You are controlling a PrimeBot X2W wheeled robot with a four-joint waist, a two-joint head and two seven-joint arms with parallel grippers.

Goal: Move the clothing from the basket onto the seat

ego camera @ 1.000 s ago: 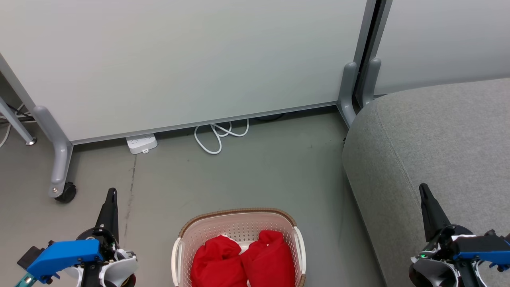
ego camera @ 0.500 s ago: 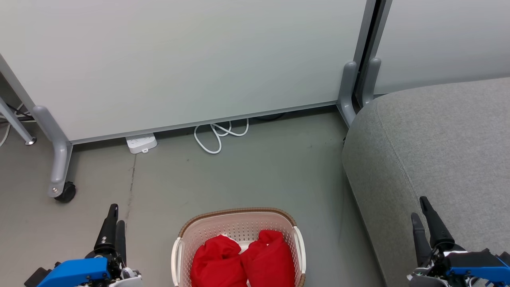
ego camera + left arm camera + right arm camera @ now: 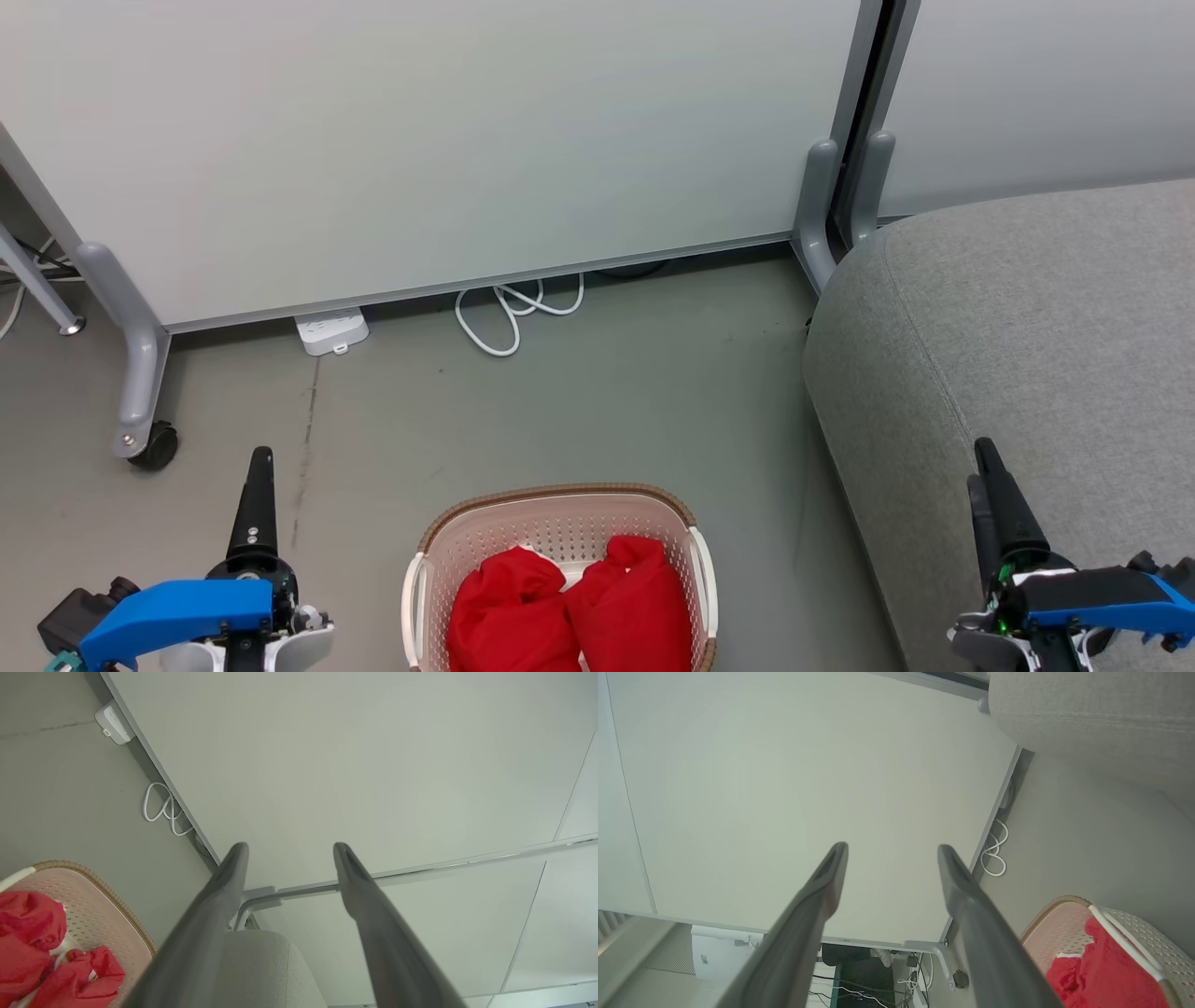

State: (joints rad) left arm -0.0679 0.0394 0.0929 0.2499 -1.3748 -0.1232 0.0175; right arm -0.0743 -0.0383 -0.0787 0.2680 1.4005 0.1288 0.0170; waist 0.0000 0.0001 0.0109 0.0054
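Red clothing [image 3: 574, 607] lies bunched in the basket [image 3: 560, 497] at six o'clock — the grey seat [image 3: 1027, 327] sits at three. Left fingers [image 3: 224, 877] and right fingers [image 3: 822, 882] stand spread, grasping nothing. Best to dip one arm straight into a bundle's thick middle — clear of the basket's wall.
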